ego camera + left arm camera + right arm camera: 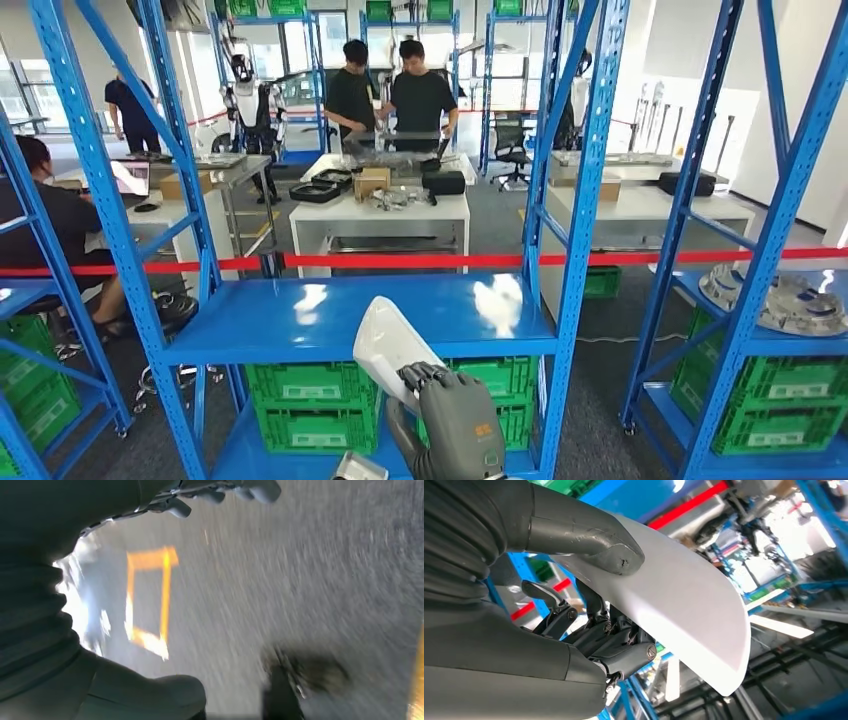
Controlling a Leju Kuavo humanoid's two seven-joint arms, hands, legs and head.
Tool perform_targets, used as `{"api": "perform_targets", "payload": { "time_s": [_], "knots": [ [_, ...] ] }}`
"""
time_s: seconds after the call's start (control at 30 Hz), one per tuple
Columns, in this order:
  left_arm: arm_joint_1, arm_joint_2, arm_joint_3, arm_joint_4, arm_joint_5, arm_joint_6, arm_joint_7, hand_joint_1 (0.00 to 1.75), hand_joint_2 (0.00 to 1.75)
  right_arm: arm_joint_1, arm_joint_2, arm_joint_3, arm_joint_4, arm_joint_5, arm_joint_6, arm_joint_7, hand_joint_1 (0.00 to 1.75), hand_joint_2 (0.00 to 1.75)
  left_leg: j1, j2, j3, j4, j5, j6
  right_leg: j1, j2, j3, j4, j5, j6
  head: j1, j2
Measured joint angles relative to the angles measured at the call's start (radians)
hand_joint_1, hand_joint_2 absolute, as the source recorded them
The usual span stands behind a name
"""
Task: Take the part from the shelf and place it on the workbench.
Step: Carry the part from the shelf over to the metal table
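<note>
1. Right hand (455,420) is gripping the white part (392,342), thumb (589,545) pressing on one face and the darker fingers (594,625) backing the other; a clamp across the panel probably keeps the thin shell from twisting.
2. The part is sitting clear of the blue shelf (330,325), raised in front of it, so the lift-off looks done.
3. Left hand (215,492) is hanging over grey floor (310,580), fingers curling with nothing in them, likely idle.
4. Workbench placement is not yet made.
</note>
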Motion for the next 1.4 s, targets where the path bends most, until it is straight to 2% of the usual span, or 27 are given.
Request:
{"api": "perform_targets", "payload": {
  "time_s": [0.07,0.13,0.2,0.23,0.3,0.37,0.43,0.5,0.57,0.6,0.7,0.73,0.77,0.8,0.87,0.93,1.0,1.07,1.1,1.13,1.2,1.23,1.27,1.3,1.33,1.37,1.4],
  "knots": [
    [0.004,0.001,0.062,0.001,0.053,-0.002,-0.008,0.00,1.75,0.002,-0.001,-0.003,0.008,-0.003,-0.002,-0.013,1.75,1.75,0.001,0.005,-0.016,-0.002,0.019,0.020,-0.004,0.003,-0.009,0.004,-0.004,0.013,0.000,0.000],
    [0.010,0.002,0.112,0.001,0.074,-0.002,-0.012,0.00,1.75,0.006,-0.002,-0.008,0.017,-0.007,-0.003,-0.021,1.75,1.75,0.003,0.011,-0.039,-0.005,0.046,0.037,-0.006,0.005,-0.038,0.069,-0.081,0.020,0.002,0.000],
    [0.015,0.004,0.145,0.001,0.079,-0.002,-0.014,0.00,1.75,0.009,-0.003,-0.011,0.025,-0.010,-0.004,-0.022,1.75,1.75,0.001,0.012,-0.074,-0.004,0.074,0.044,-0.006,0.006,-0.073,0.197,-0.182,0.023,0.005,0.000],
    [0.016,0.004,0.156,0.001,0.081,-0.002,-0.015,0.00,1.75,0.011,-0.003,-0.012,0.029,-0.010,-0.004,-0.023,1.75,1.75,-0.001,0.012,-0.093,-0.002,0.088,0.045,-0.006,0.006,-0.081,0.254,-0.206,0.024,0.005,0.000],
    [0.018,0.003,0.173,0.001,0.083,-0.002,-0.017,0.00,1.75,0.015,-0.004,-0.013,0.037,-0.010,-0.004,-0.023,1.75,1.75,-0.002,0.012,-0.130,0.003,0.112,0.042,-0.004,0.006,-0.055,0.288,-0.185,0.022,0.007,0.000],
    [0.018,0.002,0.185,0.002,0.085,-0.002,-0.017,0.00,1.75,0.014,-0.005,-0.014,0.041,-0.010,-0.004,-0.025,1.75,1.75,-0.002,0.012,-0.162,0.011,0.133,0.036,-0.003,0.006,0.041,0.193,-0.146,0.015,0.008,0.000],
    [0.017,0.001,0.195,0.002,0.093,-0.002,-0.018,0.00,1.75,0.013,-0.004,-0.015,0.042,-0.012,-0.005,-0.031,1.75,1.75,-0.003,0.011,-0.182,0.019,0.152,0.025,0.002,0.006,0.139,0.055,-0.162,0.006,0.009,0.000],
    [0.019,0.000,0.208,0.002,0.105,-0.005,-0.020,0.00,1.75,0.016,-0.005,-0.016,0.044,-0.015,-0.007,-0.038,1.75,1.75,-0.002,0.011,-0.186,0.014,0.172,0.010,0.008,0.008,0.167,-0.004,-0.179,-0.004,0.008,0.000],
    [0.024,0.001,0.220,0.003,0.112,-0.012,-0.023,0.00,1.75,0.025,-0.009,-0.017,0.046,-0.018,-0.013,-0.041,1.75,1.75,0.001,0.010,-0.191,0.007,0.182,-0.003,0.007,0.005,0.153,-0.008,-0.157,-0.019,0.007,0.000],
    [0.027,0.001,0.224,0.004,0.114,-0.017,-0.025,0.00,1.75,0.033,-0.010,-0.018,0.046,-0.016,-0.018,-0.040,1.75,1.75,0.002,0.009,-0.199,0.020,0.161,-0.009,0.005,0.004,0.144,-0.012,-0.143,-0.027,0.006,0.000],
    [0.029,0.002,0.230,0.005,0.113,-0.028,-0.029,0.00,1.75,0.065,-0.014,-0.024,0.037,-0.001,-0.026,-0.035,1.75,1.75,0.005,0.007,-0.235,0.168,0.013,-0.022,0.003,0.001,0.108,-0.017,-0.102,-0.038,0.001,0.000],
    [0.029,0.003,0.231,0.005,0.113,-0.030,-0.029,0.00,1.75,0.076,-0.015,-0.026,0.032,0.003,-0.026,-0.034,1.75,1.75,0.006,0.007,-0.241,0.229,-0.018,-0.025,0.004,0.001,0.093,-0.017,-0.089,-0.038,0.000,0.000],
    [0.028,0.005,0.232,0.005,0.112,-0.031,-0.029,0.00,1.75,0.085,-0.017,-0.027,0.028,0.006,-0.025,-0.034,1.75,1.75,0.006,0.007,-0.236,0.268,-0.024,-0.027,0.004,0.000,0.077,-0.015,-0.077,-0.037,0.000,0.000],
    [0.028,0.006,0.233,0.005,0.112,-0.033,-0.029,0.00,1.75,0.093,-0.018,-0.027,0.024,0.008,-0.024,-0.034,1.75,1.75,0.006,0.007,-0.217,0.279,-0.011,-0.027,0.005,0.000,0.060,-0.014,-0.065,-0.036,-0.001,0.000],
    [0.027,0.009,0.234,0.005,0.111,-0.034,-0.029,0.00,1.75,0.103,-0.019,-0.027,0.011,0.010,-0.018,-0.035,1.75,1.75,0.006,0.007,-0.132,0.203,0.029,-0.022,0.005,0.000,0.029,-0.010,-0.041,-0.031,-0.002,0.000],
    [0.025,0.010,0.234,0.005,0.111,-0.035,-0.029,0.00,1.75,0.107,-0.019,-0.027,-0.005,0.010,-0.011,-0.037,1.75,1.75,0.001,0.007,-0.021,0.060,0.016,-0.012,0.007,0.001,0.010,-0.007,-0.022,-0.022,-0.002,0.000],
    [0.025,0.013,0.234,0.005,0.111,-0.035,-0.029,0.00,1.75,0.108,-0.019,-0.028,-0.017,0.010,-0.005,-0.042,1.75,1.75,-0.007,0.005,0.023,-0.019,-0.007,0.001,0.006,-0.002,0.003,-0.011,-0.002,-0.010,-0.001,0.000],
    [0.028,0.015,0.234,0.007,0.111,-0.036,-0.028,0.00,1.75,0.110,-0.021,-0.029,-0.024,0.009,0.000,-0.048,1.75,1.75,-0.007,0.007,0.009,-0.028,0.008,0.018,0.004,-0.001,-0.003,-0.014,0.010,0.003,0.000,0.000],
    [0.029,0.018,0.235,0.008,0.112,-0.037,-0.027,0.00,1.75,0.111,-0.023,-0.029,-0.027,0.008,0.002,-0.052,1.75,1.75,-0.006,0.009,0.001,-0.029,0.020,0.027,0.003,0.001,-0.012,-0.001,-0.008,0.009,0.001,0.000],
    [0.030,0.020,0.236,0.009,0.112,-0.037,-0.026,0.00,1.75,0.113,-0.024,-0.029,-0.030,0.007,0.004,-0.055,1.75,1.75,-0.003,0.011,-0.010,-0.030,0.033,0.035,0.003,0.003,-0.025,0.029,-0.044,0.014,0.002,0.000],
    [0.030,0.024,0.239,0.010,0.112,-0.038,-0.025,0.00,1.75,0.113,-0.028,-0.029,-0.033,0.001,0.009,-0.061,1.75,1.75,-0.003,0.014,-0.038,-0.029,0.057,0.044,0.001,0.005,-0.059,0.148,-0.149,0.023,0.005,0.000],
    [0.030,0.027,0.240,0.010,0.113,-0.039,-0.025,0.00,1.75,0.112,-0.029,-0.028,-0.034,-0.003,0.012,-0.063,1.75,1.75,-0.004,0.014,-0.054,-0.026,0.068,0.045,0.000,0.005,-0.071,0.214,-0.185,0.026,0.006,0.000],
    [0.031,0.028,0.242,0.010,0.114,-0.041,-0.025,0.00,1.75,0.111,-0.030,-0.027,-0.034,-0.009,0.015,-0.065,1.75,1.75,-0.004,0.015,-0.071,-0.023,0.079,0.044,0.000,0.005,-0.073,0.263,-0.198,0.028,0.006,0.000],
    [0.031,0.030,0.244,0.010,0.114,-0.044,-0.026,0.00,1.75,0.109,-0.031,-0.026,-0.034,-0.014,0.017,-0.067,1.75,1.75,-0.004,0.015,-0.089,-0.018,0.089,0.043,0.000,0.005,-0.060,0.278,-0.189,0.028,0.007,0.000],
    [0.031,0.031,0.246,0.011,0.114,-0.046,-0.028,0.00,1.75,0.106,-0.032,-0.025,-0.034,-0.018,0.019,-0.069,1.75,1.75,-0.004,0.015,-0.105,-0.013,0.097,0.041,0.000,0.005,-0.029,0.255,-0.166,0.027,0.007,0.000],
    [0.031,0.031,0.248,0.011,0.115,-0.047,-0.029,0.00,1.75,0.102,-0.032,-0.023,-0.034,-0.022,0.019,-0.071,1.75,1.75,-0.004,0.015,-0.120,-0.007,0.105,0.038,0.000,0.005,0.020,0.200,-0.144,0.025,0.008,0.000],
    [0.031,0.031,0.250,0.011,0.115,-0.048,-0.031,0.00,1.75,0.097,-0.032,-0.022,-0.035,-0.025,0.019,-0.072,1.75,1.75,-0.005,0.014,-0.134,-0.001,0.112,0.033,0.001,0.006,0.075,0.126,-0.140,0.020,0.008,0.000]
  ]
}}
